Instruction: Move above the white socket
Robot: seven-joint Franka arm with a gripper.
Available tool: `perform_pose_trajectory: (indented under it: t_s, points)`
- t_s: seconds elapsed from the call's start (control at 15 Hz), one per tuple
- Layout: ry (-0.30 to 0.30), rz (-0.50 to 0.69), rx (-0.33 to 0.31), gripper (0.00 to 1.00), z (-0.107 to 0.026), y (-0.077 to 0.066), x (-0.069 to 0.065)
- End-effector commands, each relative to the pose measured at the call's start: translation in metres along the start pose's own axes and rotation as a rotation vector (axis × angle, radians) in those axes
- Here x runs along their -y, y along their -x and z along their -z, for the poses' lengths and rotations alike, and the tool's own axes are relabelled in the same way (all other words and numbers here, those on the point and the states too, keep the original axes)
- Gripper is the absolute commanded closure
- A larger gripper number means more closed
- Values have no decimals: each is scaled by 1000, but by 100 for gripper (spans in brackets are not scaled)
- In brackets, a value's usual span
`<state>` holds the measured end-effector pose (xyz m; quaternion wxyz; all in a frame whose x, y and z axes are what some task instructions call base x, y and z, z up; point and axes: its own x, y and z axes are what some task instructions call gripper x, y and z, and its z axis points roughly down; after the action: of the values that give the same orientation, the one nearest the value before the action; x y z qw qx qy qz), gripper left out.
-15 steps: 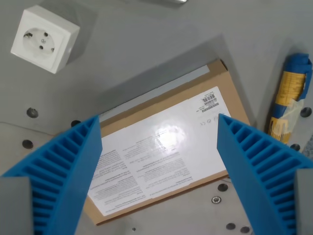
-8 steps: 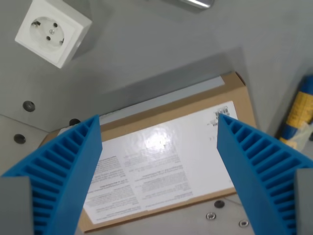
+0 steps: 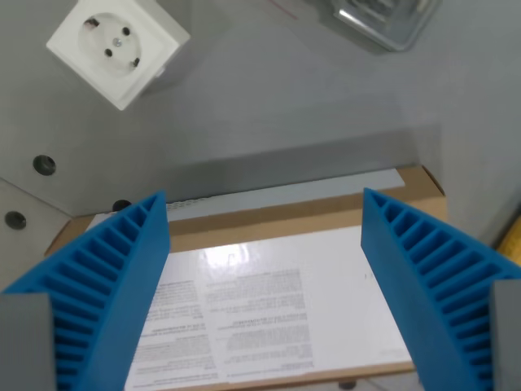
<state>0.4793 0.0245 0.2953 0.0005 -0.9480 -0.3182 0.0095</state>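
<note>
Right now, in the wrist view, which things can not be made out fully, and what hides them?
- Brown cardboard box with white printed label: sides hidden behind the blue ribbed fingers, bottom cut by the edge; the print is too small to read.
- Shiny metal object: cut by the top edge, unidentifiable.
- Square white socket: top corner cut by the edge.

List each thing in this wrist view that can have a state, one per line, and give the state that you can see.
white socket: nothing plugged in, its holes bare, sitting on the grey surface at the wrist view's upper left.
cardboard box: closed, lying flat, printed white label facing up.
gripper: open, holding nothing, above the box and not over the socket.
clear plastic item: cut off by the top edge, state cannot be told.
</note>
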Motion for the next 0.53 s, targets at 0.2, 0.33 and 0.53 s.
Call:
perform_pose_trajectory:
  t_s: [0.2, 0.33, 0.53]
  points:
    - [18, 381, -129, 0, -26, -7, 19]
    - [16, 422, -130, 0, -35, -11, 26]
    - [14, 497, -138, 0, -50, -16, 36]
